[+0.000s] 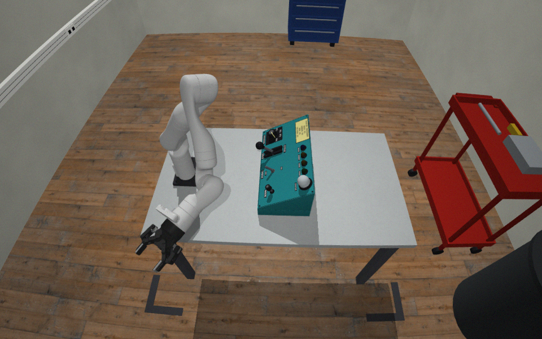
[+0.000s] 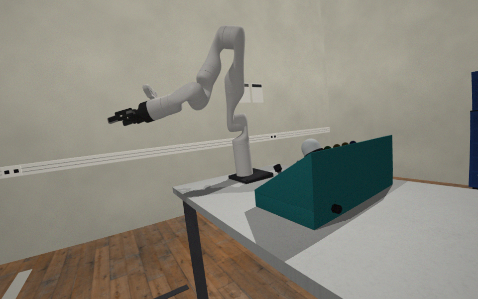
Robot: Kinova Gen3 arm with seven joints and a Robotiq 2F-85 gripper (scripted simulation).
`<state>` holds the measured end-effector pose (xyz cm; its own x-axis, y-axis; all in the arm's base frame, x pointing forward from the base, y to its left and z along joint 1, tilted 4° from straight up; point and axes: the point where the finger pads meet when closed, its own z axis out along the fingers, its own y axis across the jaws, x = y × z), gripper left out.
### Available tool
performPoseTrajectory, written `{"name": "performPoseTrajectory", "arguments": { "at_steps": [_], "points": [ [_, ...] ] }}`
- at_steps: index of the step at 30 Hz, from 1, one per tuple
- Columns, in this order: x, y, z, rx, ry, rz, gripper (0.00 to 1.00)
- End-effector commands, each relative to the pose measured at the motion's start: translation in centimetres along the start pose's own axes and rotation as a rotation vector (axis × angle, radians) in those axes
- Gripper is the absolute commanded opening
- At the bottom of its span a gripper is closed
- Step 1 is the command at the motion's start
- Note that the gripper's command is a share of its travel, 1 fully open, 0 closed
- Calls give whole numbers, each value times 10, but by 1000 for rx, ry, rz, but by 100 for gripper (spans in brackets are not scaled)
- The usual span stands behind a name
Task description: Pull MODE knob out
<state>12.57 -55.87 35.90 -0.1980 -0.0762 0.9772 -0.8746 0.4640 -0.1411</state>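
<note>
The teal console point(image 1: 285, 168) stands in the middle of the grey table point(image 1: 349, 189), its sloped panel facing my arm's base. The panel carries a black ball lever point(image 1: 258, 145), a dial point(image 1: 271, 135), small black toggles point(image 1: 269, 188), a row of dark round buttons point(image 1: 303, 159) and a white ball knob point(image 1: 304, 181). The labels are too small to read, so I cannot tell which control is MODE. A small black knob point(image 2: 336, 208) sticks out of the console's tall back face. My gripper point(image 1: 149, 257) point(image 2: 114, 118) is open and empty, out past the table's front left corner, high above the floor, far from the console point(image 2: 326, 182).
My arm's base point(image 1: 184, 178) is bolted at the table's left side. A red cart point(image 1: 488, 168) stands to the right of the table with a grey box on it. A blue drawer cabinet point(image 1: 315, 18) stands at the far wall. A dark round object point(image 1: 521, 286) fills the lower right.
</note>
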Motion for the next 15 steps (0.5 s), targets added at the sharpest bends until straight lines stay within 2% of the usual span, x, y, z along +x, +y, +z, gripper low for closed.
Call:
{"name": "performPoseTrajectory", "arguments": {
  "at_steps": [1, 5, 7, 9, 15],
  "points": [
    [18, 33, 19, -76, 28, -7, 100],
    [36, 71, 34, -161, 56, -15, 100],
    [36, 71, 34, -161, 56, -15, 100],
    [48, 98, 42, -219, 73, -21, 100],
    [61, 130, 50, -288, 92, -28, 100]
  ]
}}
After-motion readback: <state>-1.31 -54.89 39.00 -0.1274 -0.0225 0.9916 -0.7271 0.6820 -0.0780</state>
